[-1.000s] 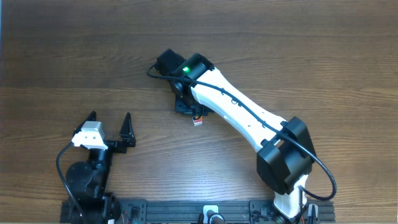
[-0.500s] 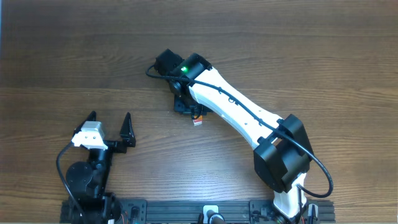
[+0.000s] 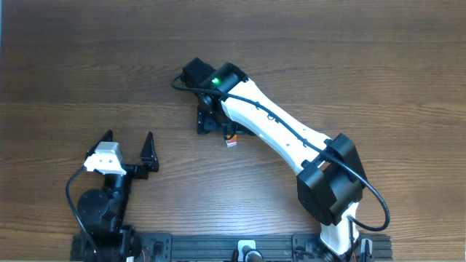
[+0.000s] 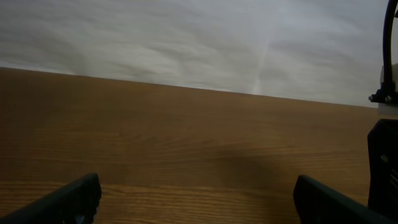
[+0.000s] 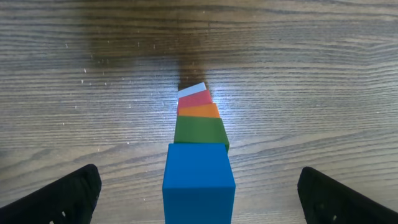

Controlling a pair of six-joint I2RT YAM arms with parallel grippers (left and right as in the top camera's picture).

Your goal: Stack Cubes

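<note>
A stack of cubes stands on the wooden table under my right gripper (image 5: pixel 199 186). The blue cube (image 5: pixel 199 180) is on top, with a green cube (image 5: pixel 199 130), an orange cube (image 5: pixel 198 111), a red cube (image 5: pixel 193 98) and a white cube (image 5: pixel 192 89) below it. The right gripper (image 3: pixel 211 120) is open, its fingers (image 5: pixel 68 190) well apart on either side of the stack and not touching it. In the top view the arm hides most of the stack; a bit of its base (image 3: pixel 231 141) peeks out. My left gripper (image 3: pixel 129 143) is open near the table's front left, with nothing between its fingers.
The wooden table (image 3: pixel 349 73) is bare around the stack. In the left wrist view a part of the right arm (image 4: pixel 384 149) stands at the edge, over the table (image 4: pixel 186 137).
The right gripper's fingers have spread much wider over the stack. The left arm has not moved.
</note>
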